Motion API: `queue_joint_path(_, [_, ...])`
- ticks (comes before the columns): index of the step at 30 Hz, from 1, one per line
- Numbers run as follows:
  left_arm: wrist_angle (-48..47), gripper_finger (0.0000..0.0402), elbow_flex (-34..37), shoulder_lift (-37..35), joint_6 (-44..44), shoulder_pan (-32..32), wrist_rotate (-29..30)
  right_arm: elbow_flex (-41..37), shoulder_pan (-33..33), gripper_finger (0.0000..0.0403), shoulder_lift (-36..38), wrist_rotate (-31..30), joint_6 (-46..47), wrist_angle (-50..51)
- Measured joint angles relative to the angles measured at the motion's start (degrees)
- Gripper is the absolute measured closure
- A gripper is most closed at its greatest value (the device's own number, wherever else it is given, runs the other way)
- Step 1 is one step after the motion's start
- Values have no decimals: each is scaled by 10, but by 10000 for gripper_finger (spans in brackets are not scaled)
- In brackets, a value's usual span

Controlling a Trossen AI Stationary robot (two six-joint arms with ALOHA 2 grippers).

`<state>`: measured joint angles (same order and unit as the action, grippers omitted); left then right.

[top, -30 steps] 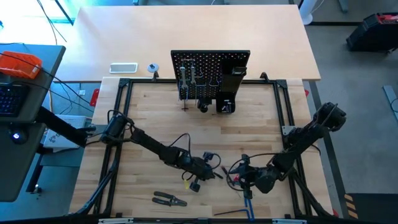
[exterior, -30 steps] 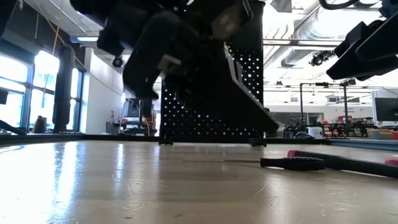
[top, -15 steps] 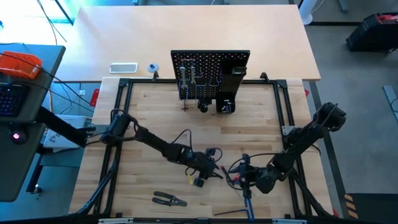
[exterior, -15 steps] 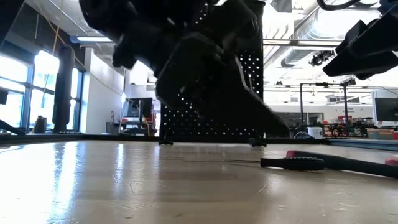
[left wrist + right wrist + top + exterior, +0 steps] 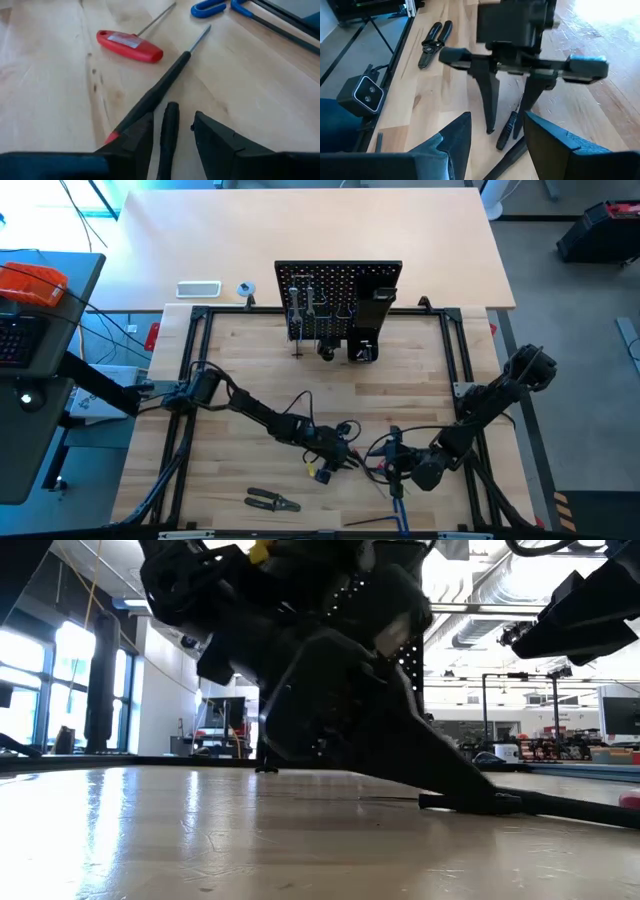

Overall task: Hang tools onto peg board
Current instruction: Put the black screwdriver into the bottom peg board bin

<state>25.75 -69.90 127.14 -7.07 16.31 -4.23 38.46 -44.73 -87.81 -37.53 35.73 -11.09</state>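
Note:
The peg board stands upright at the table's far side, with silver tools hanging on its hooks. My left gripper is low over the table's near middle and open. Its fingers stand on either side of a short black tool handle, which lies flat on the wood. A gap shows on both sides of that handle. A long black screwdriver with a red end lies just beside it. My right gripper hovers open close by on the right, facing the left gripper.
A red-handled key and a blue-handled tool lie beyond the left gripper. Black-handled pliers lie near the front edge on the left. The table's black frame runs around the work area.
My left gripper has moved down and toward the table's right and near edge. It now sits low over the black handles beside the right gripper. The tools on the table have stayed where they were.

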Motion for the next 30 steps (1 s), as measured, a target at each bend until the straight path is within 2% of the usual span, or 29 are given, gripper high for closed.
queue_joint_path(8, [-69, 301, -84, 58, -7, 2, -5, 0, 0, 229, 0, -14, 3, -5])
queue_joint_path(16, [-105, 381, -105, 67, -10, 4, 17, 0, -6, 229, 0, -14, 4, -4])
queue_joint_path(30, [-106, 382, -103, 64, -11, 3, 17, 0, -7, 229, 0, -15, 1, -4])
